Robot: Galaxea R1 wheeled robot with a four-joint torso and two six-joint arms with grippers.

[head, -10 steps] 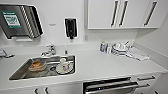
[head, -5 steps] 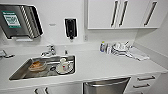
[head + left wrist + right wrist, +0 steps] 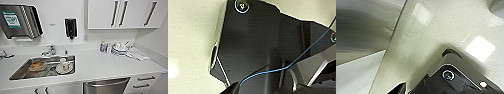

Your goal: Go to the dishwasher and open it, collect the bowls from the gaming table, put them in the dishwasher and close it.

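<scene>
While I look down over the kitchenette from the head view, the white bench (image 3: 100,65) runs wide across the picture, its front edge passing just above the dishwasher (image 3: 106,86), whose brushed steel front and bar handle sit shut under the bench, right of centre. To the right of it I see drawers (image 3: 142,82) with dark slim handles, and to the left white lower cabinet doors (image 3: 42,90). A broad stretch of bench top between the sink (image 3: 43,67) and the dishes at the back right lies bare. The sink is sunk into the bench at the left, with a tap (image 3: 50,50) behind it; inside it lie a brownish bowl (image 3: 37,66) and a plate with a white cup (image 3: 64,66). At the back right stand a small bottle (image 3: 102,46) and a cluster of white crockery (image 3: 119,48) next to a folded cloth (image 3: 136,53). On the wall hang a steel paper towel dispenser (image 3: 20,22) and a black soap dispenser (image 3: 71,27); white upper cabinets (image 3: 120,13) hang at the right. Both wrist views show pale speckled floor and the robot's own dark plate; I cannot tell how far either tool is open or whether it holds anything.
</scene>
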